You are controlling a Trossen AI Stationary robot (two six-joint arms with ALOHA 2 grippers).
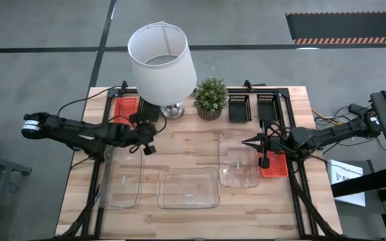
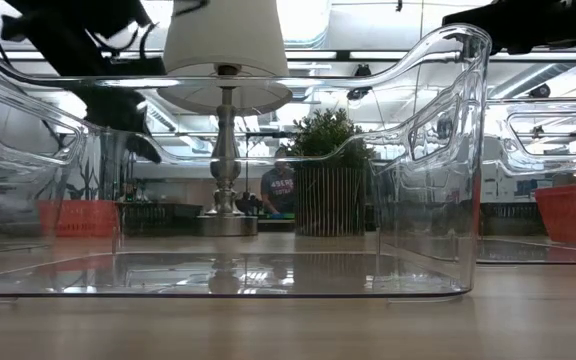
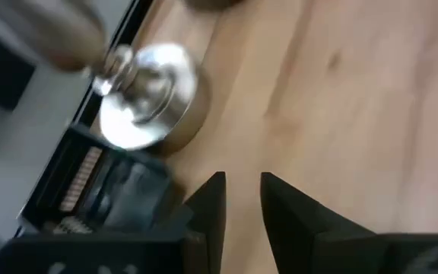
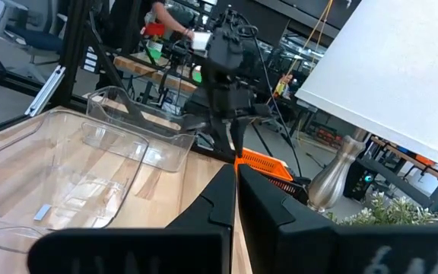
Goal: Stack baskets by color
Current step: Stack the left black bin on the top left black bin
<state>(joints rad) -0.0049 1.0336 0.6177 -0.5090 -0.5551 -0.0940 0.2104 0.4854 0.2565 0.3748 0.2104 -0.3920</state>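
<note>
Left gripper slightly parted, grasping nothing, black basket nearby; right gripper clenched empty over a clear basket, awaiting pickup

Three clear baskets are lying open side up across the lower half of the high view: one at lower left, one at bottom centre, one right of centre. Two black slatted baskets are sitting side by side at upper right. One red-orange basket is resting at upper left, another touching the right-hand clear one.
</note>
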